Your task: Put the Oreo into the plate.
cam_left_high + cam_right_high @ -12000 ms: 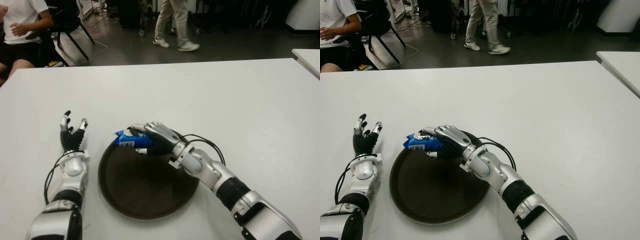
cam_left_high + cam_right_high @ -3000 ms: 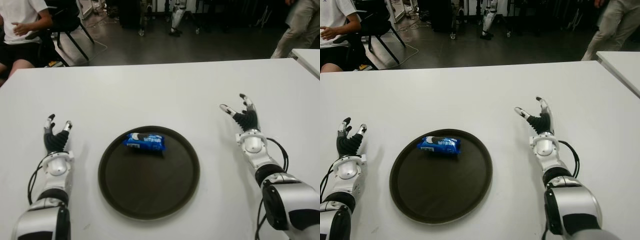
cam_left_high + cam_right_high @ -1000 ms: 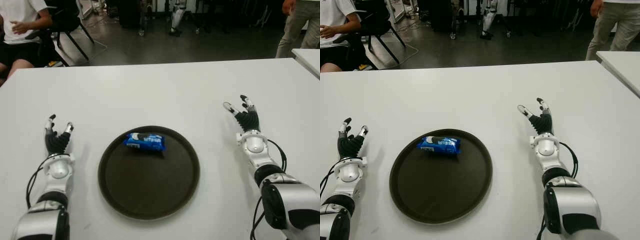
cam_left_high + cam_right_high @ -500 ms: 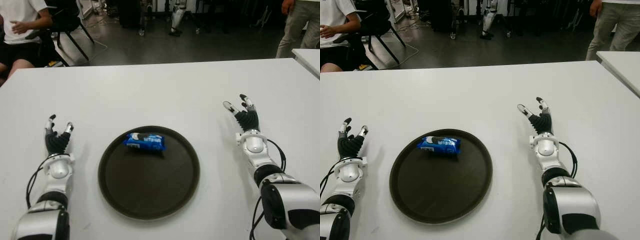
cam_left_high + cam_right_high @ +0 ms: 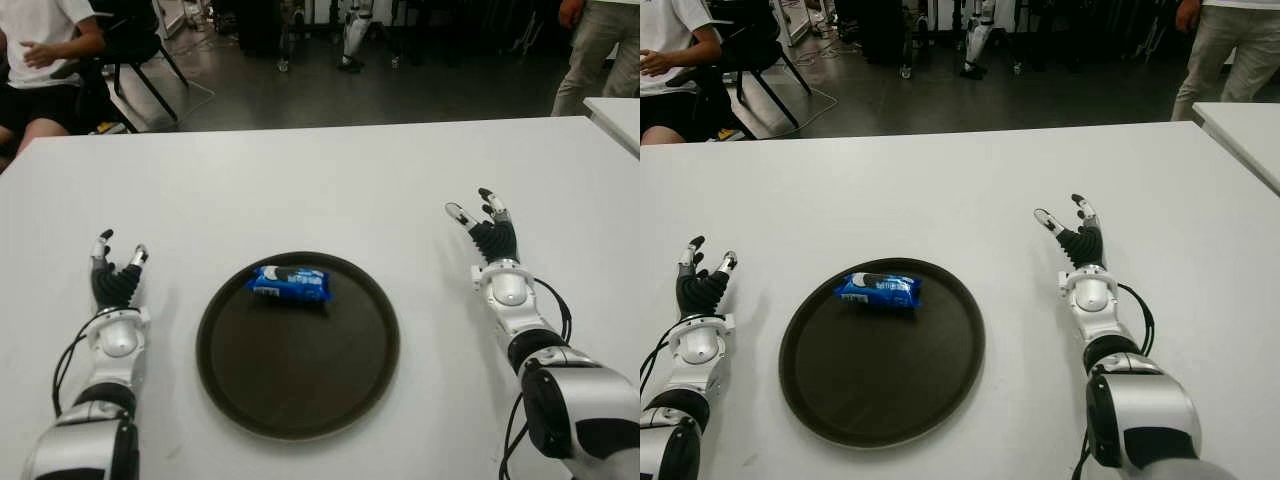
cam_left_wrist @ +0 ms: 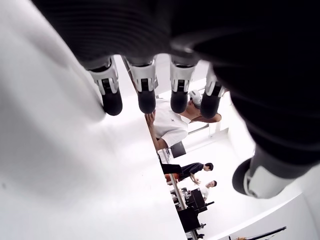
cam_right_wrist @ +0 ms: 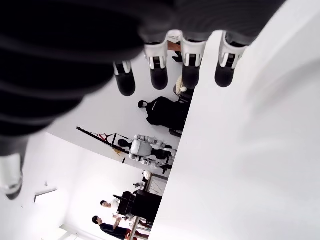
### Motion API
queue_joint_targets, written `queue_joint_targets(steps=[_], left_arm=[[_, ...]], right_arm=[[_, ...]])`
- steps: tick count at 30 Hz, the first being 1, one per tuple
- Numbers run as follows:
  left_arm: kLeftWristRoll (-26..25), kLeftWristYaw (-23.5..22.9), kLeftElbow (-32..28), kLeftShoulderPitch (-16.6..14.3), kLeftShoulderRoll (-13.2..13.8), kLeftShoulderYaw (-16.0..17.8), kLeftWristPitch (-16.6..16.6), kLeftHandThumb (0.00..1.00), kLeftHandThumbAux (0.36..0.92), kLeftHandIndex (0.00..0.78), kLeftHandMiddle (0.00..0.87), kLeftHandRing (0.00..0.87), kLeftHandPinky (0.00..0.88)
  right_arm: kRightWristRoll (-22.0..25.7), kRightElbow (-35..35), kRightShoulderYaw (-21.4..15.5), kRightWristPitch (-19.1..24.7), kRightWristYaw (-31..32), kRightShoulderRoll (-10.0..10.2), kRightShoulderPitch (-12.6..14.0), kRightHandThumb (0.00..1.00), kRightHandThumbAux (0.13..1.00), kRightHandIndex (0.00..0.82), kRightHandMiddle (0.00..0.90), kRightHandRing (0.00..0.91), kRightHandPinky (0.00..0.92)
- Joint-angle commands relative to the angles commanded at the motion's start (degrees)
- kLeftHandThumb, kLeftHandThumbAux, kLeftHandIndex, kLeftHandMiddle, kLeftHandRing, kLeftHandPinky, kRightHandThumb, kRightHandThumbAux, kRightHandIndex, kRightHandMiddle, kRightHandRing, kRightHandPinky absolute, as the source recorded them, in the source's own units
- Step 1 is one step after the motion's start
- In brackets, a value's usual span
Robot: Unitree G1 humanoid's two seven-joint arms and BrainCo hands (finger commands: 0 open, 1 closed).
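Now the blue cookie pack (image 5: 289,285) lies in the round dark plate (image 5: 298,405), on its far side. The plate sits on the white tabletop (image 5: 300,190). The left robot hand (image 5: 115,280) is left of the plate, fingers spread, holding nothing. The right robot hand (image 5: 488,232) is well to the right, fingers spread too, holding nothing.

Glossy Oreo wrapper (image 5: 289,284), matt plate (image 5: 300,390)
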Motion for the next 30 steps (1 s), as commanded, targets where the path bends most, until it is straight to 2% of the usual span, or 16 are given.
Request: queue_joint_targets(steps=[7,17,30], left_arm=[[-0.4,-0.3,-0.1,0.0,-0.1,0.3,-0.2,0.000,0.606,0.025,0.021,0.000,0.015],[-0.1,-0.8,-0.4,0.1,0.2,0.1,-0.2,0.000,0.574,0.017,0.005,0.000,0.002],[-0.5,-0.3,-0.7,0.2,0.1,0.6,-0.9,0.000,0.611,0.025,0.022,0.000,0.000]], right_arm=[[0.3,0.0,0.0,-0.2,0.1,0.1,0.1,0.000,0.480,0.024,0.000,0.000,0.000],[0.7,0.1,0.0,-0.1,0.8,0.2,0.1,0.000,0.465,0.020,0.000,0.000,0.000],[0.7,-0.7,-0.2,-1.4,-0.8,0.2,-0.1,0.000,0.453,0.023,0.000,0.000,0.000]])
